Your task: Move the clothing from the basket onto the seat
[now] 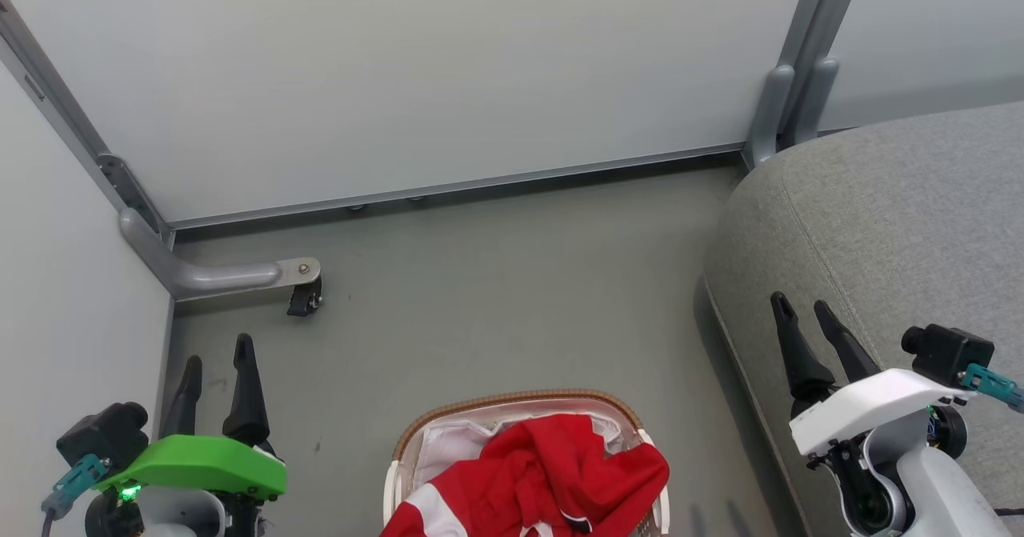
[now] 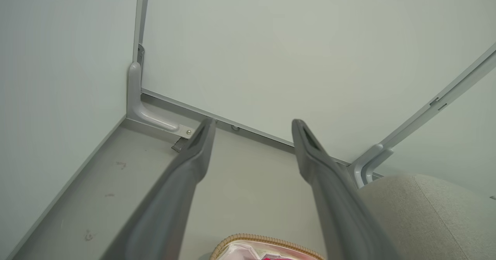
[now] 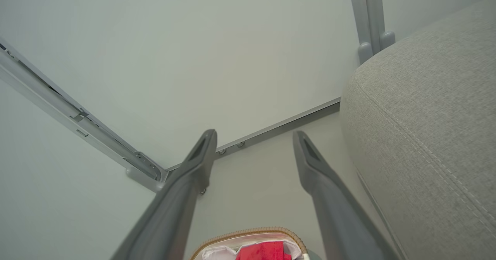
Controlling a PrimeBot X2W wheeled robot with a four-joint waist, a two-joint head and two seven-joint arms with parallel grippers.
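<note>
Red clothing (image 1: 552, 473) with white panels is heaped in the white basket (image 1: 512, 403), which has a brown woven rim and stands on the floor at the bottom centre of the head view. The basket's rim (image 3: 248, 233) and a bit of red clothing (image 3: 265, 251) peek in low in the right wrist view. The grey seat (image 1: 888, 225) rises at the right. My left gripper (image 1: 218, 357) hangs open at the lower left, apart from the basket. My right gripper (image 1: 802, 303) is open over the seat's left edge, with nothing between its fingers.
Pale partition walls (image 1: 400, 65) close off the back and left. A grey metal foot with a caster (image 1: 304, 295) juts out at the left wall. Another grey post (image 1: 788, 97) stands by the seat's far corner. Grey floor (image 1: 512, 297) lies between basket and wall.
</note>
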